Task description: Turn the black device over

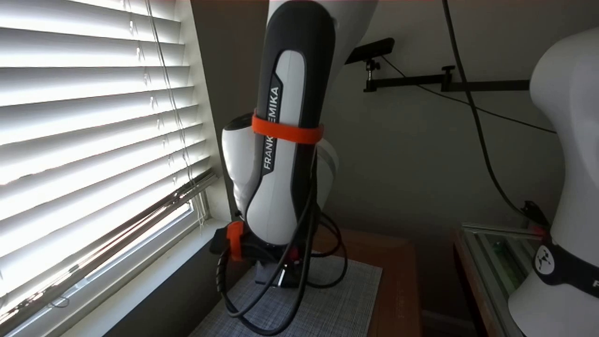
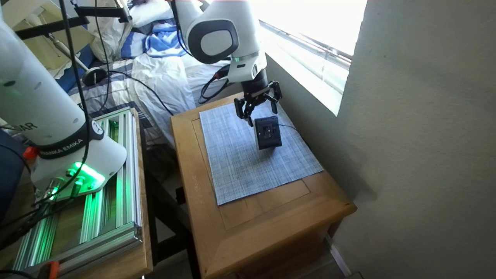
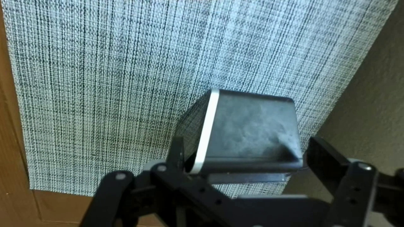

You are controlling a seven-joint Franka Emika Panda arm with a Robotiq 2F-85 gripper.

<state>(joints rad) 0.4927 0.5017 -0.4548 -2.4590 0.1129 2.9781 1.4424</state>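
Woven mat (image 2: 238, 166) beneath the black device (image 2: 268, 133), the gripper (image 2: 262, 116) close to it, jaws wide apart.

In an exterior view, the boxy black device (image 2: 268, 133), silver-edged along its left, is showing a panelled face toward the near side over the far right part of the mat (image 2: 248, 174), its contact unclear.

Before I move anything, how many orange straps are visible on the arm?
2: the upper strap around the forearm, and the lower strap near the looped cables, both in an exterior view. More may be hidden.
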